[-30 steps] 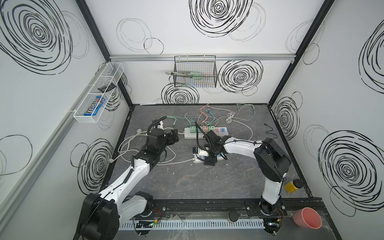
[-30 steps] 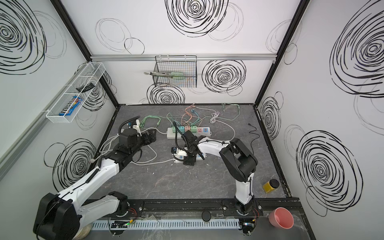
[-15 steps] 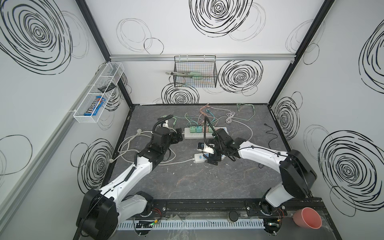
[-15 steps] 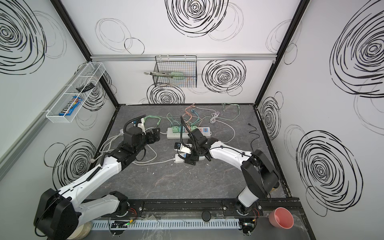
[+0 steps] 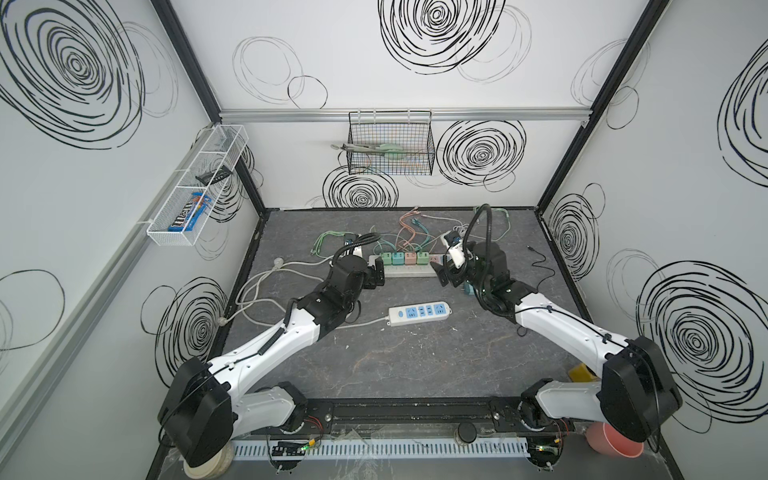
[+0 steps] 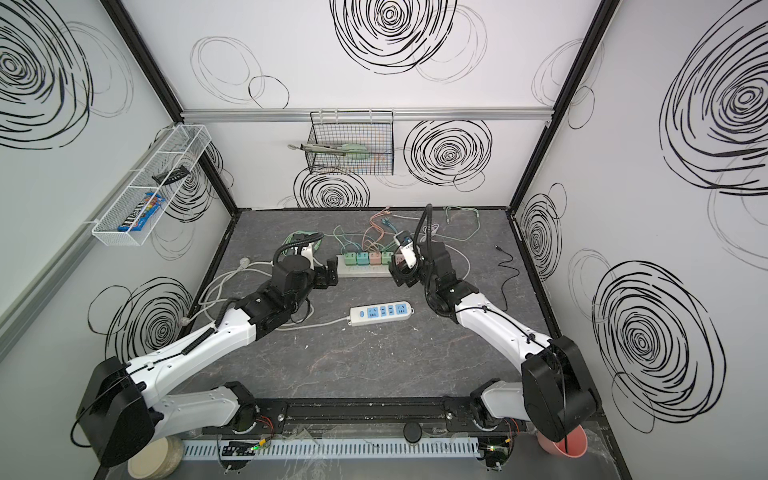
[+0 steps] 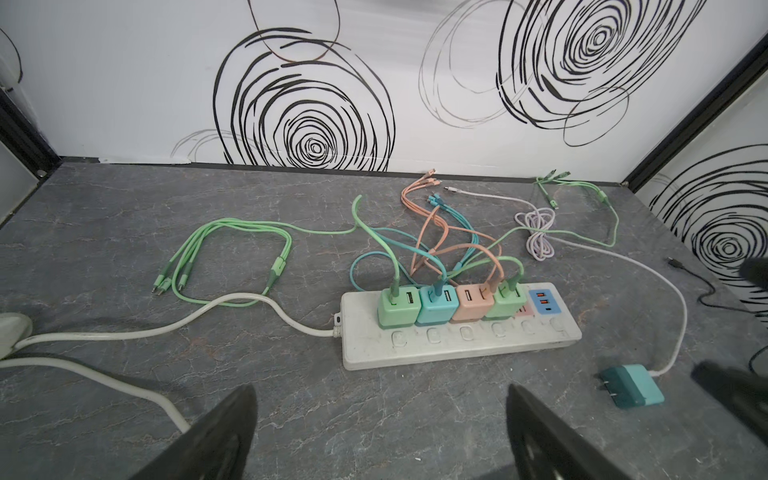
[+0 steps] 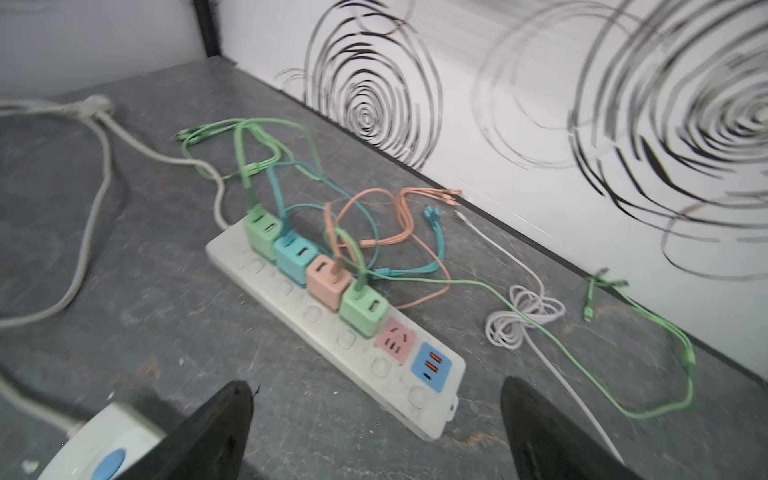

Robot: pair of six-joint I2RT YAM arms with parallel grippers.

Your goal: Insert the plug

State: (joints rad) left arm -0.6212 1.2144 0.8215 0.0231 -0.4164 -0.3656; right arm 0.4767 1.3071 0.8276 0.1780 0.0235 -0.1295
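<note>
A teal plug (image 7: 631, 386) on a white cable lies loose on the grey table, just off the right end of the long white power strip (image 7: 457, 345). That strip (image 5: 409, 272) carries several coloured chargers, and a pink socket (image 8: 395, 336) near its right end stands free. My left gripper (image 5: 376, 272) is open at the strip's left end, nothing between its fingers (image 7: 232, 428). My right gripper (image 5: 446, 272) is open at the strip's right end, also empty, its fingers (image 8: 224, 424) wide apart. In a top view the teal plug (image 5: 468, 289) shows under the right wrist.
A small white strip with blue sockets (image 5: 419, 316) lies mid-table, its cord running left. Loose green, orange, teal and white cables (image 7: 436, 232) lie behind the long strip. A black cable (image 5: 540, 262) lies at the right. A wire basket (image 5: 390, 145) hangs on the back wall.
My right gripper has left the small strip mid-table, opened wider and swung back right to the long strip's right end. The left gripper has moved in toward that strip's left end.
</note>
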